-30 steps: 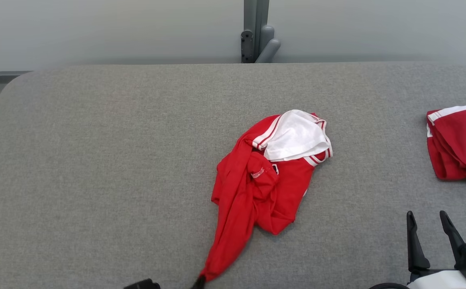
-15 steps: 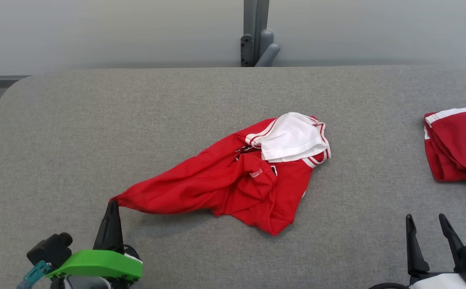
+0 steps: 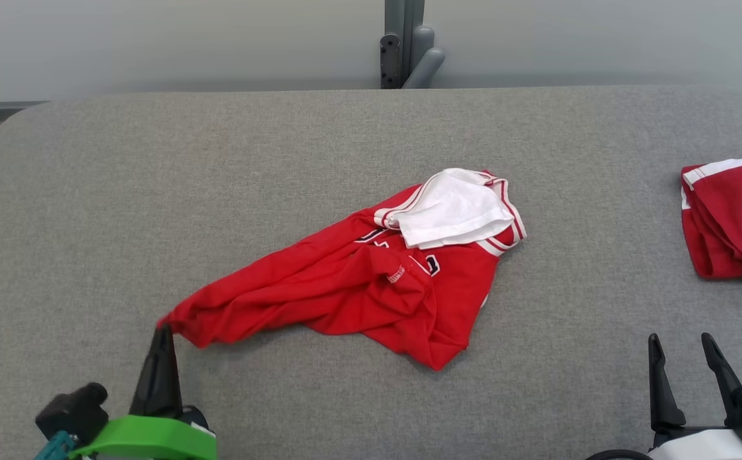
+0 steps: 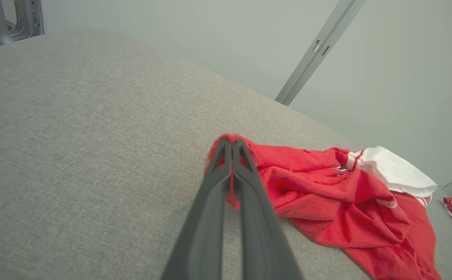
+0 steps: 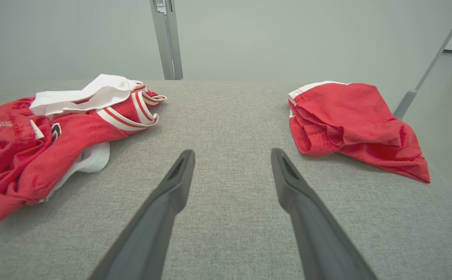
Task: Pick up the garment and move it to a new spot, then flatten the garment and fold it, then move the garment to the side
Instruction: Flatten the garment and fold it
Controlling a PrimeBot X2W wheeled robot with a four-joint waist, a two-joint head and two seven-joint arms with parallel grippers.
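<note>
The garment is a crumpled red jersey with white lining and striped trim, lying mid-table; it also appears in the left wrist view and the right wrist view. A stretched-out corner of it reaches toward the lower left. My left gripper is shut on that corner, and the left wrist view shows red cloth pinched between the closed fingers. My right gripper stands open at the lower right, apart from the garment, with bare table between its fingers.
A second red garment with white trim lies bunched at the table's right edge. The grey padded table has rounded far corners. A grey post stands behind the far edge.
My left gripper swung from the bottom centre to the lower left, dragging the garment's corner out into a long stretched tail. The camera shifted slightly. The right gripper stayed put.
</note>
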